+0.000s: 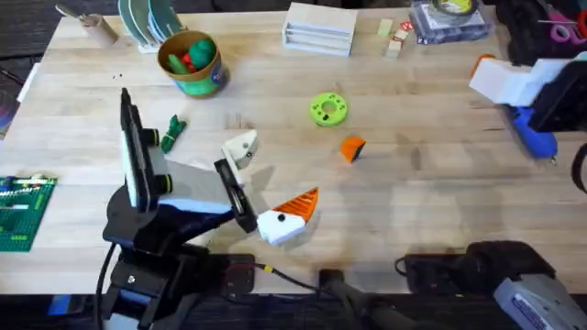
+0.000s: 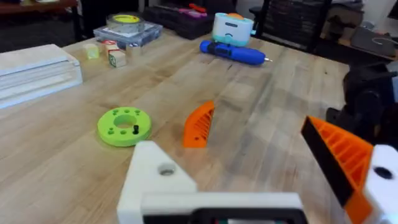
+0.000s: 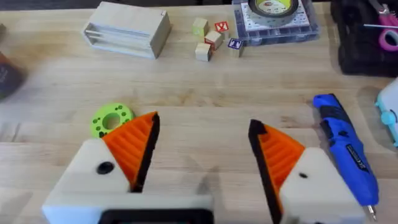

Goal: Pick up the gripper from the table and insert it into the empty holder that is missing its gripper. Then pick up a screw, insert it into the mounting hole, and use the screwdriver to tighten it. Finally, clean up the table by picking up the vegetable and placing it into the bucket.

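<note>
The loose orange finger pad (image 1: 352, 148) (image 2: 199, 124) lies on the table (image 1: 431, 174), just ahead of my left gripper (image 1: 280, 168) (image 2: 227, 138). That gripper is open and empty. One of its fingers is the bare white holder (image 1: 240, 149) (image 2: 155, 177); the other carries an orange tip. My right gripper (image 3: 202, 134) is open, with both orange pads in place and nothing between them. The blue screwdriver (image 1: 537, 133) (image 2: 233, 53) (image 3: 345, 146) lies at the right. The dark-green vegetable (image 1: 172, 133) lies left of the holder, below the bucket (image 1: 193, 62).
A lime-green disc (image 1: 327, 109) (image 2: 124, 126) (image 3: 112, 118) with holes holds a small dark screw (image 2: 135, 129). A white and light-blue object (image 1: 509, 81) sits by the screwdriver. At the back are a wooden block stack (image 1: 319, 27), small cubes and a tape roll (image 1: 449, 11). A green baseplate (image 1: 23, 213) lies far left.
</note>
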Tool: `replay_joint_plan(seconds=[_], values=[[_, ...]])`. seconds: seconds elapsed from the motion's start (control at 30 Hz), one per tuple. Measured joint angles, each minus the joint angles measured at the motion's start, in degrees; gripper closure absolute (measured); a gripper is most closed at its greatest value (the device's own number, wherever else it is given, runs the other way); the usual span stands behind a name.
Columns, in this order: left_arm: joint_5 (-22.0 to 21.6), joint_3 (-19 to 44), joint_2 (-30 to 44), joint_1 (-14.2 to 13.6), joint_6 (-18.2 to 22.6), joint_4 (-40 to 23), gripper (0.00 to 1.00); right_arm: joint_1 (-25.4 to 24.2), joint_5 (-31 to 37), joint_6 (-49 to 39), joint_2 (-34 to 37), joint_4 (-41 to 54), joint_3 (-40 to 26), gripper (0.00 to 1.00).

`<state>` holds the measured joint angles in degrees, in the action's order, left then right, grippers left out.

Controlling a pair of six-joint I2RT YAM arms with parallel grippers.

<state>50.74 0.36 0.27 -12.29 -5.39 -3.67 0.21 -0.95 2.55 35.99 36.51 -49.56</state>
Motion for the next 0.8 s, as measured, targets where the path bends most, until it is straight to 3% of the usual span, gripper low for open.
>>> replay_joint_plan(seconds=[0.8], values=[[0.9, 0.0, 0.0, 0.0, -0.3, 0.0, 0.008, 0.0, -0.6, 0.0, 0.0, 3.7, 0.0, 0.084]])
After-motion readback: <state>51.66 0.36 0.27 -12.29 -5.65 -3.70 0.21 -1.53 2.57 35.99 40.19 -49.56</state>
